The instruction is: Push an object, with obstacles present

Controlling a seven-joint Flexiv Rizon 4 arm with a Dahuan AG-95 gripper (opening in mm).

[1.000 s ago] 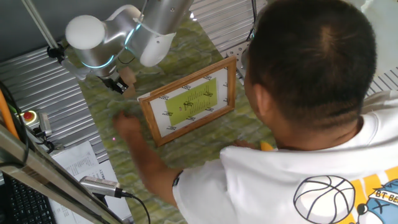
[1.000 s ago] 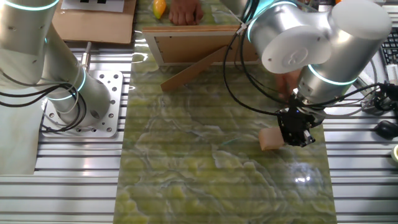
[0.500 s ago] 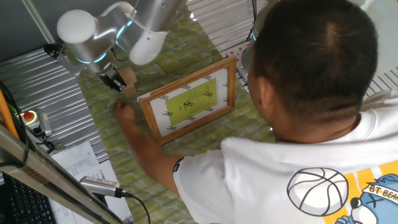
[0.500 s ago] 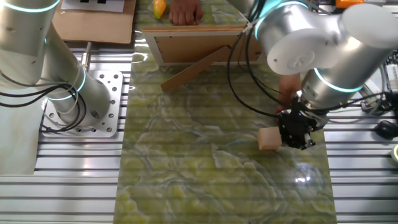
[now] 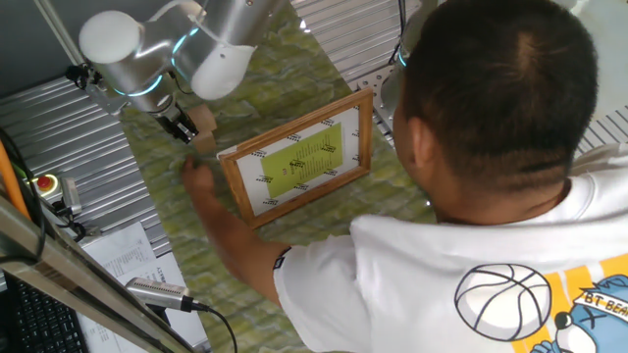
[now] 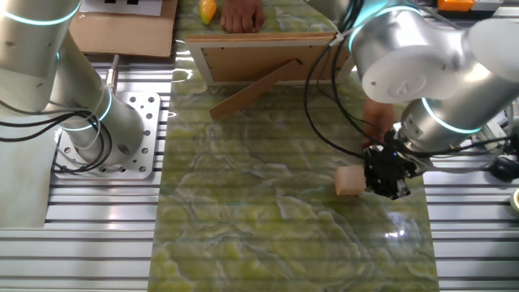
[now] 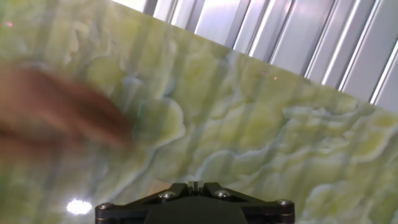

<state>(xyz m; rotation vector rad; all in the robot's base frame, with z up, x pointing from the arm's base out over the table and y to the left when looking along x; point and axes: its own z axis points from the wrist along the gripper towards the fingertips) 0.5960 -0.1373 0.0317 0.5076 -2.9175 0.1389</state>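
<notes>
The gripper [image 6: 388, 173] sits right against the little wooden block [image 6: 350, 181], lower right of the green mat [image 6: 268, 219]; its jaws are closed

One small pale tan wooden block [image 6: 350, 181]; one large flat wooden picture frame with white mat and yellow-green sheet [image 5: 300, 159]. One small orange-yellow teardrop piece [image 6: 208, 10]. One black two-finger gripper [image 6: 388, 174]; two silver robot arms [image 6: 57, 61] visible.
</notes>
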